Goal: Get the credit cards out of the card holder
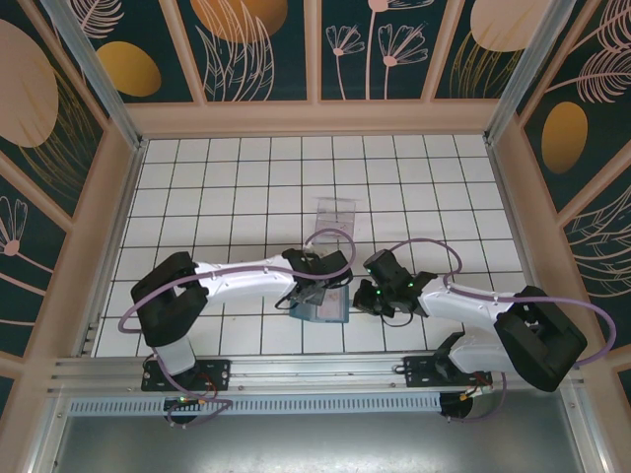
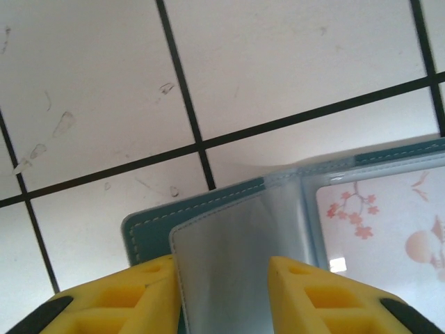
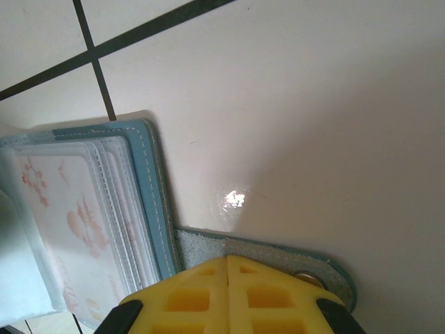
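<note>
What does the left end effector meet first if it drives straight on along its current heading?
The clear sleeve page of the card holder, which lies between the fingers of the left end effector. Beyond it is the holder's teal cover edge, then the tiled table. Depth is unclear, so contact is probably near-immediate.

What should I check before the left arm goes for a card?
1. Is the card holder lying open on the tiles? Ok, its sleeves are exposed.
2. Is the right gripper shut on the grey strap tab, anchoring the holder? Ok.
3. Are the jaws of the left gripper apart, either side of a clear sleeve? Ok.
4. Is there a card inside that sleeve? Cannot tell; it looks grey and blank.
5. Is the blossom-printed card seated in the neighbouring sleeve? Ok.
6. Is the clear plastic tray beyond the holder, apart from both arms? Ok.
</note>
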You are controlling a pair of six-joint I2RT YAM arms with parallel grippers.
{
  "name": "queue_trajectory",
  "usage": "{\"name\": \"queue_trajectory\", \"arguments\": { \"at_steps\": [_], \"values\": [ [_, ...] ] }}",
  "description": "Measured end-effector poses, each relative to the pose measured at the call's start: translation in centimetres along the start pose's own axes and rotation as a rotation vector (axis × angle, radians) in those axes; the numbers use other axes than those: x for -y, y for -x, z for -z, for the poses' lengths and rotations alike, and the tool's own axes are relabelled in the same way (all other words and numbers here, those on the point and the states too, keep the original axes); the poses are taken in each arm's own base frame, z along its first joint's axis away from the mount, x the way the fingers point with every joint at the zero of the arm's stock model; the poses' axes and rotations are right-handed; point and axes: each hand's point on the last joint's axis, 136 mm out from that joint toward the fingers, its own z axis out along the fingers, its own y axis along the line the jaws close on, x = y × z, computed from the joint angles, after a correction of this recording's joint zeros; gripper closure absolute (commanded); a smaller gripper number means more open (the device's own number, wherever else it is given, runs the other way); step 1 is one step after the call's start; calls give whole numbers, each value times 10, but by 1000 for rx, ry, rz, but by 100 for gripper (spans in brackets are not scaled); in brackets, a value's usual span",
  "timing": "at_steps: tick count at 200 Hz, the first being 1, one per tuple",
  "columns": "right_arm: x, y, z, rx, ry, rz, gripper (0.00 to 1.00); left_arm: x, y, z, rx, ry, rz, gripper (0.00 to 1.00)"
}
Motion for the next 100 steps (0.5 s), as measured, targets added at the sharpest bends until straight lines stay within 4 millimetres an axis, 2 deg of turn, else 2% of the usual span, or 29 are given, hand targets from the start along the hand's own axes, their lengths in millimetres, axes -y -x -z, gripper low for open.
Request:
{"name": "queue_trajectory", "arguments": {
  "at_steps": [59, 81, 100],
  "values": [
    [2, 1, 2, -1, -23, -3, 91, -34, -27, -10, -50, 43, 27, 63],
    [1, 2, 4, -4, -34, -3, 88, -44, -25, -6, -40, 6, 83, 63],
    [-7, 5, 8, -1, -30, 9, 86, -47, -15, 6, -13, -60, 137, 62]
  ]
}}
